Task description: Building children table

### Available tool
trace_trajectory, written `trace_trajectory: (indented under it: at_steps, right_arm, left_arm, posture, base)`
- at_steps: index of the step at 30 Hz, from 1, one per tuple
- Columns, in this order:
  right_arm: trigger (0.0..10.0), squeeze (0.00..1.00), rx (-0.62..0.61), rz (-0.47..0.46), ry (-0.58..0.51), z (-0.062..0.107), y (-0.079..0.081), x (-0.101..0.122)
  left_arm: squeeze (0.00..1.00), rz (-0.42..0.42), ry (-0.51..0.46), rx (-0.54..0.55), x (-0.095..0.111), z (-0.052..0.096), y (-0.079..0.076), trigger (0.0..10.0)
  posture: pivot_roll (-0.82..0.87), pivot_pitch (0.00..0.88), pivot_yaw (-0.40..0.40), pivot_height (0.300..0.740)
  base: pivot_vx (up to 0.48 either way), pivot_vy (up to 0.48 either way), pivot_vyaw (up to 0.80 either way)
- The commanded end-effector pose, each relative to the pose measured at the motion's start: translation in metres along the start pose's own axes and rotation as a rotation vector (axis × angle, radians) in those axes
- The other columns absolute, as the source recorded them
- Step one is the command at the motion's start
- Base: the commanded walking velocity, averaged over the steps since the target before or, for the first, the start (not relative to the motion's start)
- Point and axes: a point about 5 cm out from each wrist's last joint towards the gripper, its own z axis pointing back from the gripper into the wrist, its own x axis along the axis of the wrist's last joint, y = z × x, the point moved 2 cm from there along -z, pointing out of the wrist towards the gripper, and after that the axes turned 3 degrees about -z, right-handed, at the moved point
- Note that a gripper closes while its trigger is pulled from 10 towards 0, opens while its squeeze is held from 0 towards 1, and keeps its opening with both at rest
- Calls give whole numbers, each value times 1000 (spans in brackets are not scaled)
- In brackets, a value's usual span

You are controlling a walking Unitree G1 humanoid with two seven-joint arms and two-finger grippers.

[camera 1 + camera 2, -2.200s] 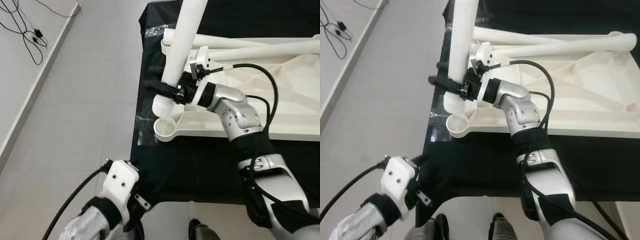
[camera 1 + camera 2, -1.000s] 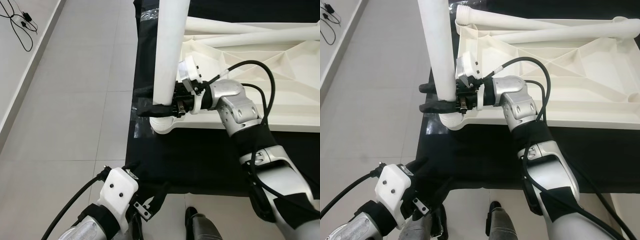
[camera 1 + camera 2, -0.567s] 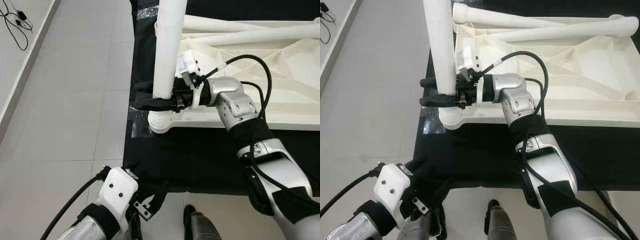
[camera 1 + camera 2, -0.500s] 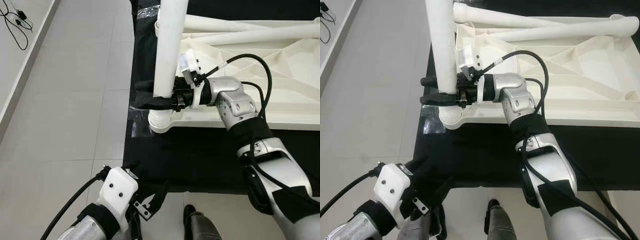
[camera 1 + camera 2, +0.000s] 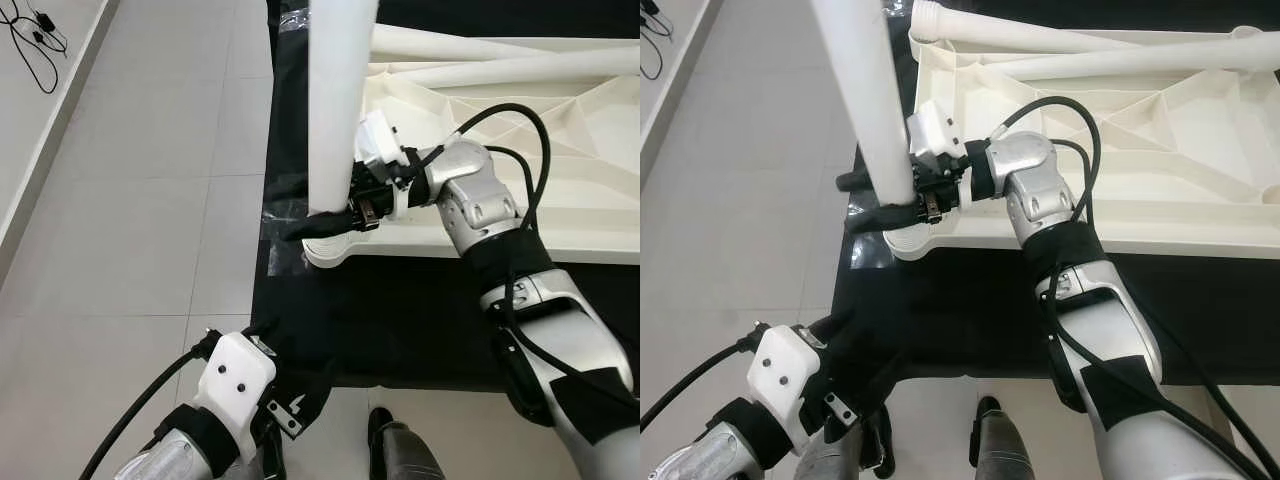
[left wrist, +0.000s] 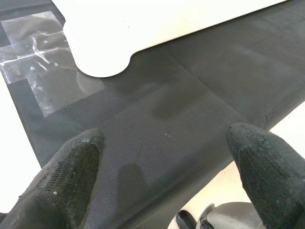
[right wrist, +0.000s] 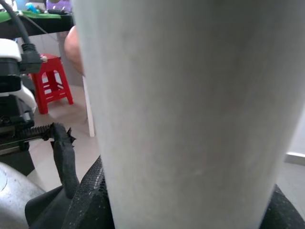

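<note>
A white table leg [image 5: 340,100] is held upright by the right gripper [image 5: 322,208], whose two black fingers are closed around the leg near its lower end. The bottom of the leg sits at the round corner socket [image 5: 908,240] of the white table top [image 5: 1160,170], which lies upside down on a black cloth [image 5: 400,320]. It cannot be told whether the leg is fully seated in the socket. Two more white legs [image 5: 1040,42] are laid across the far side of the table top. A patch of clear tape [image 6: 43,81] is seen on the cloth just beside the socket corner. The left gripper [image 6: 162,157] is held low over the near edge of the black cloth, its fingers [image 6: 71,167] spread wide apart with nothing between them. Grey floor tiles [image 5: 130,200] are seen to the left of the cloth, and black cables [image 5: 35,40] lie by the wall
</note>
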Motion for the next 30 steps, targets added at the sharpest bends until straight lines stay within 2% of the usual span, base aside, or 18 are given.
trace_trajectory:
  at_steps: [1, 7, 14, 18, 19, 23, 24, 30]
  right_arm:
    - [10000, 0, 64, -81, 117, -3, 12, -29]
    - [10000, 0, 80, -58, 135, -5, 9, -23]
    - [10000, 0, 45, -75, 101, -6, 4, -20]
    - [10000, 0, -16, -104, 75, -7, -1, -22]
    - [10000, 0, -109, -147, 55, -7, -7, -26]
    - [10000, 0, -168, -170, 46, -6, -11, -29]
    - [10000, 0, -224, -191, 35, -4, -12, -32]
    - [10000, 0, -249, -199, 31, -3, -13, -35]
  left_arm:
    - [0, -2, 20, -4, -3, 3, -1, 10000]
    - [0, -4, 19, -2, -4, 2, 0, 10000]
    - [0, -7, 18, 2, -4, 1, 1, 10000]
    - [0, -8, 18, 4, -4, 1, 1, 10000]
    - [0, -7, 19, 4, -4, 1, 1, 10000]
    - [0, -6, 19, 4, -5, 1, 1, 10000]
    - [0, -5, 19, 4, -5, 0, 1, 10000]
    - [0, -5, 19, 5, -5, 0, 1, 10000]
  posture:
    - [78, 401, 11, 740]
    - [72, 398, 9, 740]
    - [71, 395, 7, 740]
    - [71, 395, 7, 740]
    - [71, 395, 7, 740]
    - [68, 393, 8, 740]
    - [66, 392, 9, 740]
    - [66, 392, 9, 740]
  base:
    - [0, 0, 0]
    - [0, 0, 0]
    - [0, 0, 0]
    - [0, 0, 0]
    - [0, 0, 0]
    - [0, 0, 0]
    - [0, 0, 0]
    - [0, 0, 0]
